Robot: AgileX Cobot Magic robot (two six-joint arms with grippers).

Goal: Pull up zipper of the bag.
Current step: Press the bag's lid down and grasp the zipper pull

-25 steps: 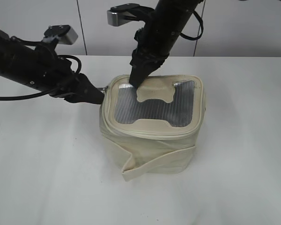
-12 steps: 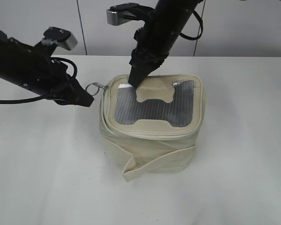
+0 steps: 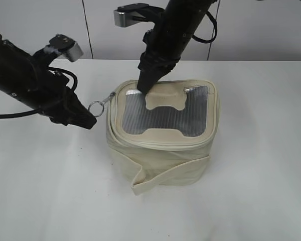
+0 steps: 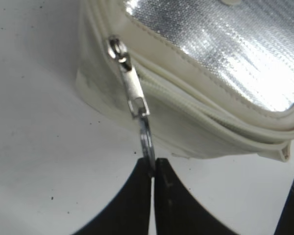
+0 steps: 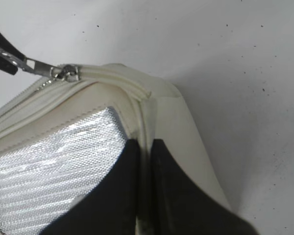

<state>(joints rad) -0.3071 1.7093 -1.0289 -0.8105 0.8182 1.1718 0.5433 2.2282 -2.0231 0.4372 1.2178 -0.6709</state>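
no writing legible. boxy cream leatherette bag [image 3: 163,138] stands on the white table [image 3: 261,165], ribbed silver-grey window on its lid. left gripper [image 4: 153,169] — pinched shut on the zipper's [image 4: 186,100] metal ring pull [image 4: 145,137], seen clearly in the left wrist view. right gripper [image 5: 144,152] — closed, tips pinching the bag's rear edge.

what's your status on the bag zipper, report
Left gripper shut on ring pull. Right gripper shut, gripping bag's rear edge. Zipper looks closed along the visible side. Nothing in the way.
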